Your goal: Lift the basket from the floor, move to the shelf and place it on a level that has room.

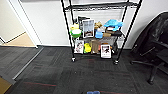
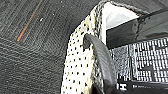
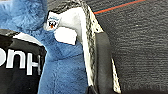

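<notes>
Beige woven-mesh basket (image 2: 80,62) gripped at opposite rims — left finger (image 2: 101,60) and right finger (image 3: 102,57) hooked over; blue plush toy (image 3: 60,70) inside. Black wire shelf (image 1: 100,32) ahead on dark grey carpet floor (image 1: 75,72).

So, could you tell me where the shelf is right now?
In the head view the shelf stands straight ahead against the white wall, on the dark carpet, with a black office chair to its right.

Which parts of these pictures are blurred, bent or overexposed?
Head view: soft throughout; the shelf posts splay outward from wide-angle distortion. Left wrist view: the basket mesh is sharp enough, its white lining blown out. Right wrist view: the blue plush is close and blurry.
</notes>
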